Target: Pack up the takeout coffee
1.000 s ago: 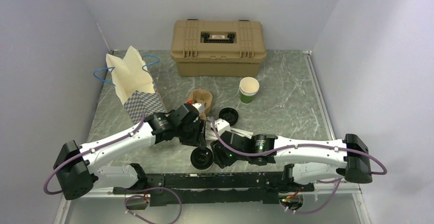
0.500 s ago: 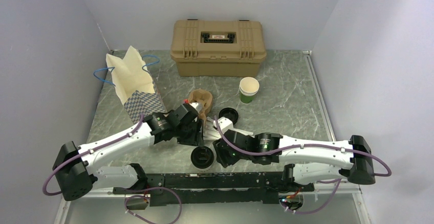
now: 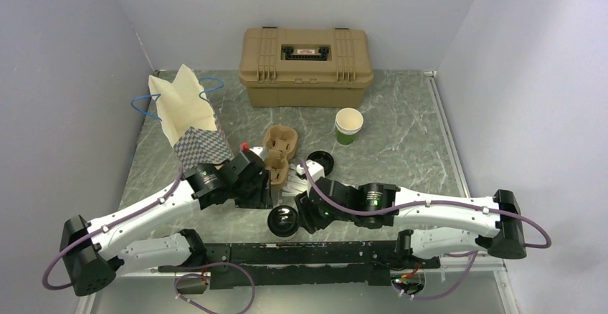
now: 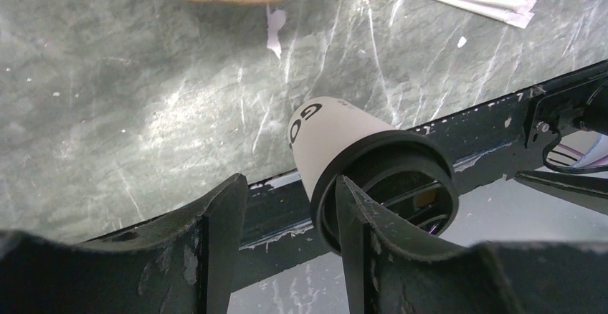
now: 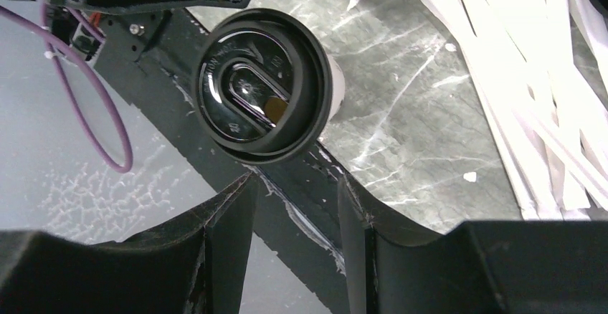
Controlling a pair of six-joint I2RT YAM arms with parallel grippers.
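The takeout coffee (image 3: 284,221) stands near the table's front edge, a pale paper cup (image 4: 331,136) with dark lettering and a round black lid (image 5: 262,84). My left gripper (image 3: 267,198) hovers just behind and left of it. In the left wrist view that gripper (image 4: 290,217) is open with nothing between its fingers, and the right finger (image 4: 358,249) overlaps the lid's rim. My right gripper (image 3: 302,217) is close on the cup's right. In the right wrist view it (image 5: 294,203) is open and empty, with the lid just ahead of its fingertips.
A checked paper bag (image 3: 188,117) with blue handles stands open at the back left. A brown cup carrier (image 3: 278,149), a loose black lid (image 3: 320,162) and white paper strips (image 5: 530,77) lie mid-table. A green cup (image 3: 348,125) and a tan toolbox (image 3: 306,56) stand behind.
My left arm has drawn back to the left, uncovering more of the cup carrier. The right gripper has risen and opened a little. The cup has stayed put.
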